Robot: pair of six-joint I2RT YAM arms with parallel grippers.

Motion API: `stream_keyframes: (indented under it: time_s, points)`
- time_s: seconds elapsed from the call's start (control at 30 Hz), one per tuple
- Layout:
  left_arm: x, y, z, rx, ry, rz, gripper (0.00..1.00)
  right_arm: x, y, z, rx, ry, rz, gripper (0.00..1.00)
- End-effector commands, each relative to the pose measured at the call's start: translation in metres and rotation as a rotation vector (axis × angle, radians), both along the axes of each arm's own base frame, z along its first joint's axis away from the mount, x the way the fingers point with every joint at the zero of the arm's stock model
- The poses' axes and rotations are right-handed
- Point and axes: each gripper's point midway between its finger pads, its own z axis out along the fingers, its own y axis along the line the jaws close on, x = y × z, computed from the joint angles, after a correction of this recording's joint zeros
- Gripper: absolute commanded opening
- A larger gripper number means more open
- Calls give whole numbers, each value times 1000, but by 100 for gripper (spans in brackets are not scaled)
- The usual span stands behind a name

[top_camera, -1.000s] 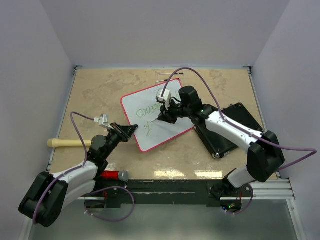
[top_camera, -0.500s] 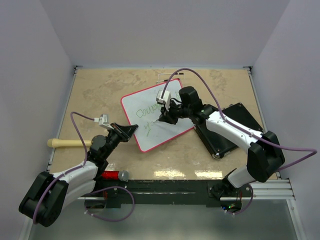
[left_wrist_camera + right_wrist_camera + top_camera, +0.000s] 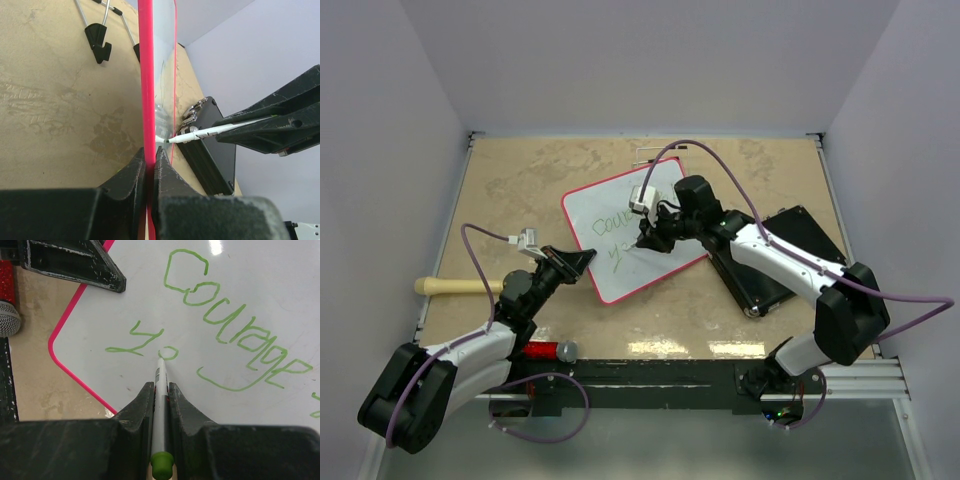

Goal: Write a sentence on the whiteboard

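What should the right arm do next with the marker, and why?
Probably shift the marker tip slightly along the line to start the next letter: the right gripper grips it, tip at the small loop on the second line, and the left gripper clamps the whiteboard.

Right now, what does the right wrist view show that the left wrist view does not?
Only the right wrist view: the green writing face-on, readable as "Courage", and a microphone head at the left border. Only the left wrist view: the whiteboard edge-on, black stand feet beyond it, and the black pad. Both: the left end effector shut on the whiteboard's rim, and the right end effector shut on the marker, its tip at the board.
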Motion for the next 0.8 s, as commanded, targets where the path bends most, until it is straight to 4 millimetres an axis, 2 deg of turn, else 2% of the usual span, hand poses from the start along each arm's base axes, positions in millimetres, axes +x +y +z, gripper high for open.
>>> stream_keyframes:
  time_s: [0.0,0.2,0.37,0.57,0.77]
  points:
    - [-13,-5,-11,85,-52,-69,0,3,12,19,37,-20,28,0]
    - [-13,-5,-12,87,-50,-69,0,7,18,26,54,-25,38,0]
    - [-13,-5,-12,89,-50,-66,0,11,16,30,54,-38,11,0]
    - [-13,-5,-13,91,-48,-66,0,22,-9,46,94,-50,-37,0]
    - [-13,-6,-12,87,-50,-74,0,24,-11,34,80,-33,-51,0]
